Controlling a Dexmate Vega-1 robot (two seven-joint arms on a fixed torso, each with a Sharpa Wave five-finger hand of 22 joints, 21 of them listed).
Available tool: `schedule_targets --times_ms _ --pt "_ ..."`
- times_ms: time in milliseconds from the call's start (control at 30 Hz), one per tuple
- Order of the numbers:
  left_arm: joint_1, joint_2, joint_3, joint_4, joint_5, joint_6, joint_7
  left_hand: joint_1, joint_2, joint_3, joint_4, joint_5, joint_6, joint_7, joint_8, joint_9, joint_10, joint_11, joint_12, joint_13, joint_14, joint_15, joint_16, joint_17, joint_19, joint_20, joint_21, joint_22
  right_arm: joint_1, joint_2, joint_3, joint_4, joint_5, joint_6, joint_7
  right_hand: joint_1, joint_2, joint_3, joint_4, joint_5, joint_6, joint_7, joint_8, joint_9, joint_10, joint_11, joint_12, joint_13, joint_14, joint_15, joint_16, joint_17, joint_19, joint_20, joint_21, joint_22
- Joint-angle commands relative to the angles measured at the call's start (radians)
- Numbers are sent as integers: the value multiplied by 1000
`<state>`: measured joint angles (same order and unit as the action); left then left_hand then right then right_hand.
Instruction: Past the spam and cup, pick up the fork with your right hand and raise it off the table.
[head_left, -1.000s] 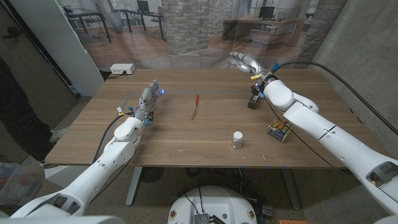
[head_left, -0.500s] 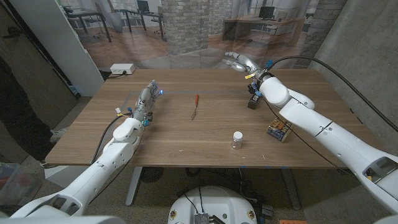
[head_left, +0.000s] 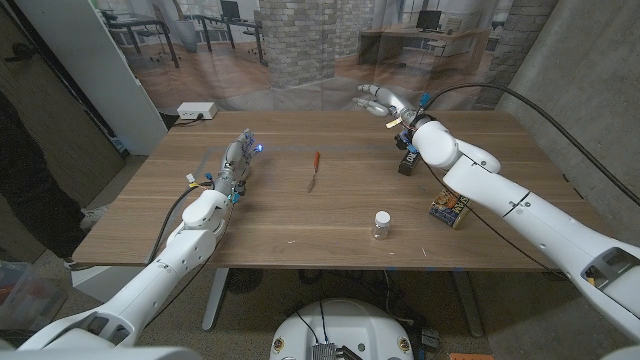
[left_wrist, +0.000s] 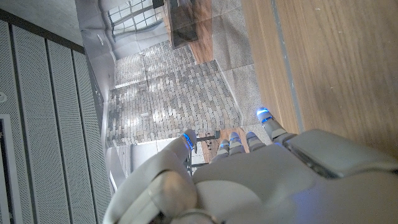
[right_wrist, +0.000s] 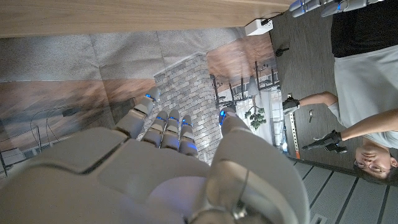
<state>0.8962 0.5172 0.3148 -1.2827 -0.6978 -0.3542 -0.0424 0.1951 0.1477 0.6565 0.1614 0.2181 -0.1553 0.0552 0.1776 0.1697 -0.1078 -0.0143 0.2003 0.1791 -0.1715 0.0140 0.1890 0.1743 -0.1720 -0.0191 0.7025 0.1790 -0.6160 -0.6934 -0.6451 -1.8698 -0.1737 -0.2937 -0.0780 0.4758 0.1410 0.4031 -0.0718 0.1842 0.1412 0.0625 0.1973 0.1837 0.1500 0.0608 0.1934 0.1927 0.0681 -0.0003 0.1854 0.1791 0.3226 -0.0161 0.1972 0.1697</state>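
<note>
Setting: office-like room with a brick column and desks behind a wooden table (head_left: 300, 215); a white box (head_left: 197, 110) sits at the table's far left corner. Fork (head_left: 314, 171): orange-handled, lying flat near the table's middle, untouched, well apart from both hands. Right hand (head_left: 385, 100): raised over the far edge of the table, fingers (right_wrist: 168, 127) spread and holding nothing; the spam (head_left: 450, 209) and the cup (head_left: 382, 224) lie nearer the robot than this hand, on the right half. Left hand (head_left: 238, 158): near the table's left-centre, fingers extended, empty; how it is held relative to the surface, touching or clear of it, cannot be told. Progress, judged: the hand appears to be past spam and cup, yet reach, grasp and lift of the fork are all left to do. Containers: cup, small, pale-lidded, upright, contents not visible; spam tin closed; a dark small object (head_left: 407, 162) beside the right forearm, nature unclear.
</note>
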Motion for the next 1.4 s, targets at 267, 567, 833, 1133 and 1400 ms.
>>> schedule_targets --times_ms 267,567,833,1133,1400 --pt "26 8 -7 -26 -4 -2 11 -11 35 9 -1 -1 1 5 3 3 3 2 1 4 0 2 1 3 -79 5 -4 5 41 -6 -53 -41 -83 -84 82 17 -3 -1 -14 -1 -4 -3 -3 4 0 -7 5 4 7 -2 6 4 6 -2 4 4" --pt "34 10 -11 -30 -8 -6 10 -12 34 9 -1 -1 1 4 3 3 3 3 1 4 0 2 1 3 -79 5 -5 5 81 2 -108 -75 -156 -194 146 34 -2 4 -28 1 -9 -8 -3 4 -3 -10 4 3 7 -6 5 2 6 -4 3 4" --pt "38 11 -14 -29 -11 -9 6 -13 34 9 -2 -1 1 4 3 3 4 3 1 4 0 2 1 3 -78 4 -6 5 103 16 -148 -82 -217 -245 164 58 -4 5 -48 2 4 -2 4 6 24 0 13 3 39 -6 14 2 34 0 12 4" --pt "42 13 -17 -30 -13 -14 5 -14 34 10 -2 -2 0 4 3 3 4 4 1 4 0 3 1 3 -79 4 -7 5 132 31 -185 -74 -256 -273 207 60 -14 -6 -54 0 22 8 10 6 41 13 18 4 58 2 18 3 50 6 16 5" --pt "45 11 -18 -28 -14 -15 5 -15 34 11 -2 -2 0 5 2 3 3 2 1 4 0 2 0 3 -79 4 -8 5 154 46 -227 -76 -327 -324 231 40 -43 -37 -51 1 57 13 20 7 79 21 28 4 96 5 27 7 82 17 23 5"
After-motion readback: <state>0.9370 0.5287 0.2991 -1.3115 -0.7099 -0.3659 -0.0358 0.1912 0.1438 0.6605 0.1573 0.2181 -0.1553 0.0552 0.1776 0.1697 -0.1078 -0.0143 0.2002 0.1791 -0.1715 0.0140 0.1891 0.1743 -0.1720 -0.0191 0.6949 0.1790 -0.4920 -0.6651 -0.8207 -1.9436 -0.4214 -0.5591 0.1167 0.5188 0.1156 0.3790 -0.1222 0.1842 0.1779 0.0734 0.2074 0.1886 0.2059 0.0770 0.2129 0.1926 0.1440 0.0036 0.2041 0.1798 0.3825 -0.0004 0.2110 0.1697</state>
